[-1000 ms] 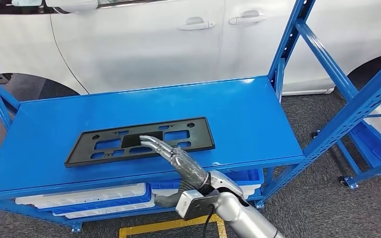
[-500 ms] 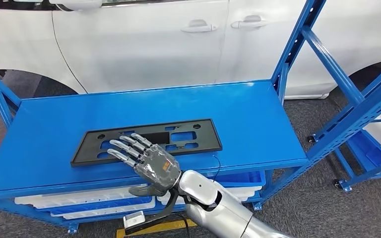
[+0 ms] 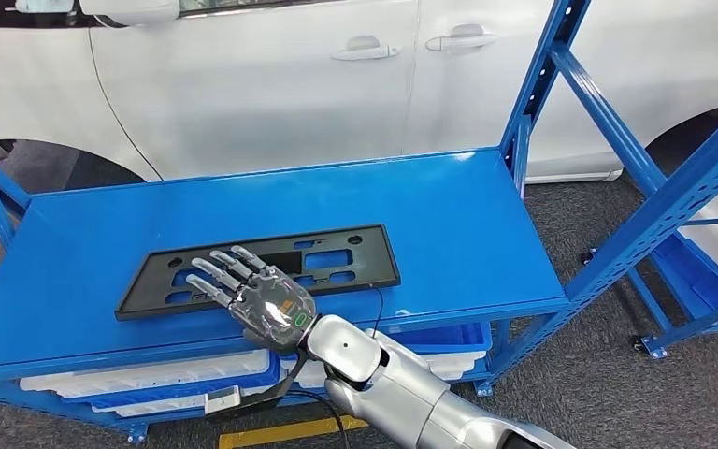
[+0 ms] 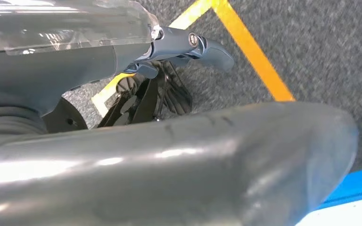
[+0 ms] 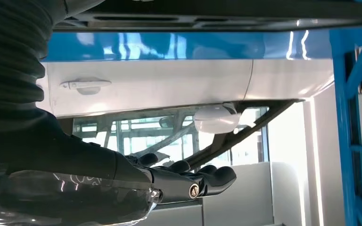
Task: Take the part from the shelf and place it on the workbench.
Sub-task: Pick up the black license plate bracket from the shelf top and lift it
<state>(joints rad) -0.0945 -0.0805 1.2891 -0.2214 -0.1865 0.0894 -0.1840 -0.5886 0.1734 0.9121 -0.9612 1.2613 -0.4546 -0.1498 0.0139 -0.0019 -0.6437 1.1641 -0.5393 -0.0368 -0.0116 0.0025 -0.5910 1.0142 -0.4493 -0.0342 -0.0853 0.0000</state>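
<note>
On the blue workbench (image 3: 486, 224) the part (image 3: 337, 260) lies flat — long axis left-right — under the spread right robot hand (image 3: 260, 301).

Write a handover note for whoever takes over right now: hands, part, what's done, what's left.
Right hand: fingers spread, over the near edge of the part; contact unclear, no grip.
Left hand: hangs over the floor, holds nothing.
Part: lies flat on the blue shelf, near its front edge.
Done: reach to the part.
Left: grip it, lift it, carry it to the workbench.
</note>
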